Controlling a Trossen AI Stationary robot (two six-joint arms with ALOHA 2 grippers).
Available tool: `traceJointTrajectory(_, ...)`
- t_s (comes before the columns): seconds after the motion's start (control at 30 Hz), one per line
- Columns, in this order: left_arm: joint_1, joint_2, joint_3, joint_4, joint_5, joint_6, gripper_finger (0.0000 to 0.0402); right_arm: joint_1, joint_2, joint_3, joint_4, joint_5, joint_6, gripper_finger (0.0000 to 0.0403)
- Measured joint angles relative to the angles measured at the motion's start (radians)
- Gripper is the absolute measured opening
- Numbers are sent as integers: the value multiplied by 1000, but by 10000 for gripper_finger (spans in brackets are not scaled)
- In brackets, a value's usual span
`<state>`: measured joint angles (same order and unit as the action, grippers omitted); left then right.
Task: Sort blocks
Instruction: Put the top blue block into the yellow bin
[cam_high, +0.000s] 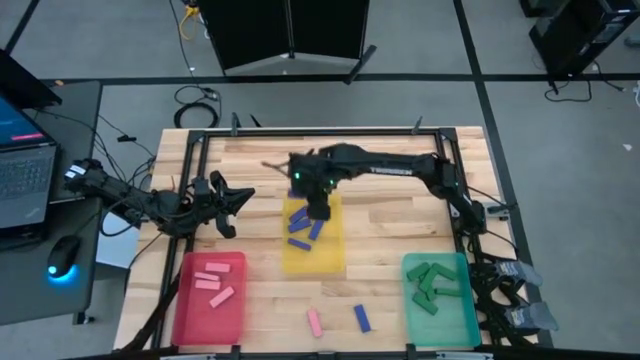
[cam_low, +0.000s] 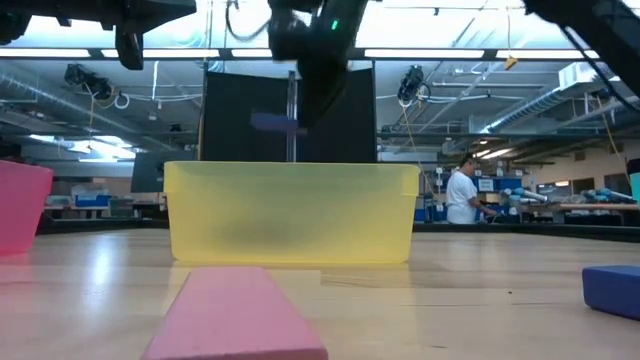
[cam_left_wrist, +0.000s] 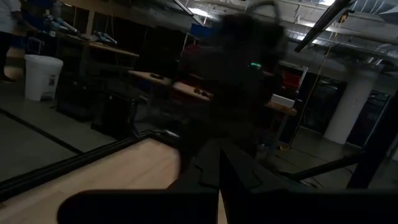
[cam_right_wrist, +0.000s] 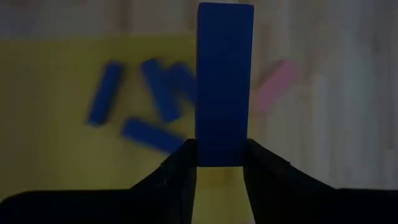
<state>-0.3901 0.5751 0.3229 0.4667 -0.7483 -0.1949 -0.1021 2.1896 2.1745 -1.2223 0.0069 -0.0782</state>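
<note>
My right gripper hangs over the yellow tray and is shut on a blue block. In the low view that block shows above the tray's rim. Several blue blocks lie flat in the yellow tray. One pink block and one blue block lie on the table near its near edge. Pink blocks lie in the red tray, green blocks in the teal tray. My left gripper waits shut above the table's left side, holding nothing. My right gripper pinches the blue block by one short end between its two fingers. The block's long body sticks out past the fingertips. It is lifted clear, over the yellow tray.
The red tray sits near left and the teal tray near right. In the low view the loose pink block and blue block lie in front of the yellow tray. A person stands in the room beyond.
</note>
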Motion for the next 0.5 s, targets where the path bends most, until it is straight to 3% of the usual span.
traceJointTrajectory(0.27, 12, 0, 0, -22, 0, -49, 6, 108, 15, -54, -30, -7, 41, 126)
traceJointTrajectory(0.5, 86, 1, 39, -285, 0, -203, 6, 112, 17, -113, -6, 0, 103, 193)
